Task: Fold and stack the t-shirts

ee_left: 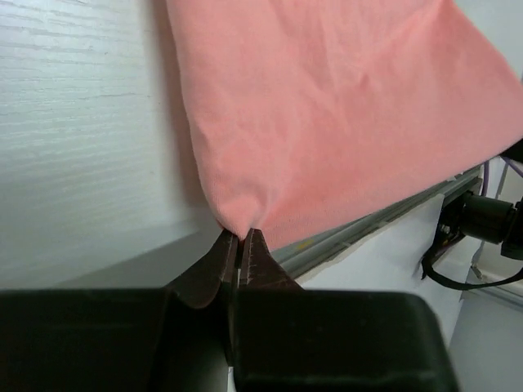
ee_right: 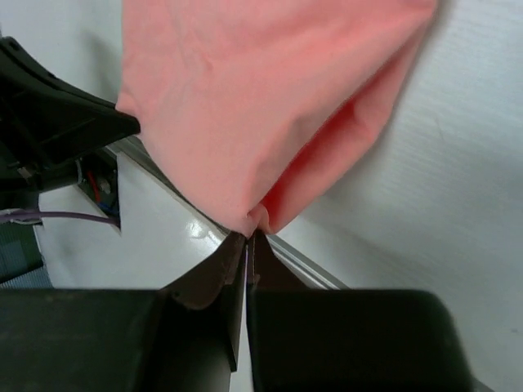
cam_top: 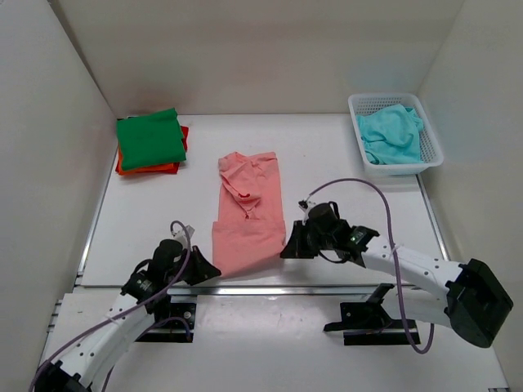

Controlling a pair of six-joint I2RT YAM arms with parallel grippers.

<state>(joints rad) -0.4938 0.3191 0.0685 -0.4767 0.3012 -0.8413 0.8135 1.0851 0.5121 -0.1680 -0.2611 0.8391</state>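
Note:
The salmon pink t-shirt [cam_top: 247, 214] lies lengthwise in the middle of the table, folded narrow, its near hem lifted at both corners. My left gripper [cam_top: 212, 269] is shut on the near left corner; the left wrist view shows the cloth [ee_left: 327, 114] pinched at the fingertips [ee_left: 255, 245]. My right gripper [cam_top: 284, 250] is shut on the near right corner, where the cloth [ee_right: 245, 106] bunches at the tips. The green t-shirt [cam_top: 150, 137] lies folded on the folded orange-red t-shirt [cam_top: 140, 169] at the back left. The turquoise t-shirt [cam_top: 391, 133] lies crumpled in the basket.
The white mesh basket [cam_top: 431, 139] stands at the back right against the wall. White walls enclose the table on the left, back and right. A metal rail [cam_top: 270, 287] runs along the table's near edge, just under the held hem.

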